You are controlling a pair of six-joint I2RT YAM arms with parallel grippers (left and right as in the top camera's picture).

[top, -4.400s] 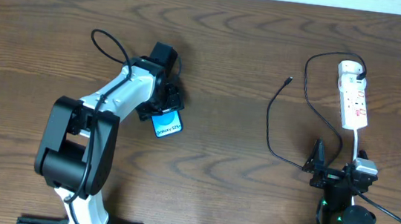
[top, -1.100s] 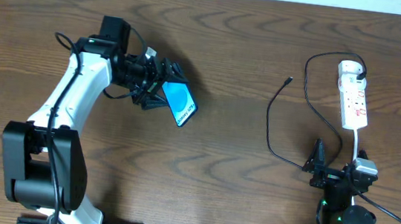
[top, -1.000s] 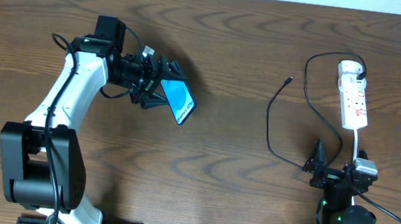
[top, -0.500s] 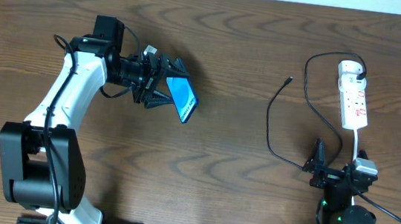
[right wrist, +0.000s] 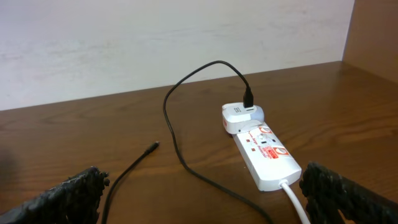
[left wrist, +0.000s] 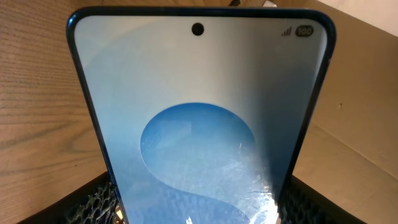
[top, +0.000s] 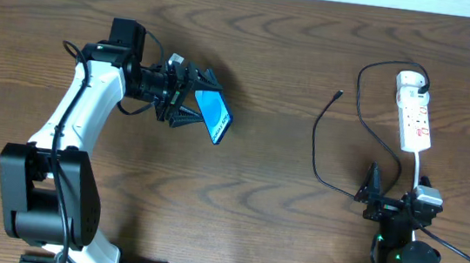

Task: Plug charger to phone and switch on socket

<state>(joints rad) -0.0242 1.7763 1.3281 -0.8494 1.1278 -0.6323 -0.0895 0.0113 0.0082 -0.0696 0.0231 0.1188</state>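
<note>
Left gripper (top: 196, 99), upper left of the overhead frame, is clamped on the phone (top: 213, 115), one finger on each long edge. The phone is tilted w/ its blue screen facing up and to the left. In the left wrist view the phone (left wrist: 199, 124) fills the frame, screen lit, w/ a blue oval at ctr and the fingers (left wrist: 93, 200) at the lower corners. Its lower edge is clear of the table (top: 272, 30).

At lower right of the overhead frame, the right gripper (right wrist: 202, 175) is spread wide w/ nothing btwn its fingers, and it faces the power strip (top: 414, 115). The strip lies at upper right, well apart from the phone. The charger (top: 314, 140) runs from its adapter end (right wrist: 249, 98), plugged in at the strip's far end, in a loop across the table. Its plug tip (right wrist: 152, 148) lies loose on the wood, left of the strip, touching neither gripper. Switch position on the strip is too small to tell.
</note>
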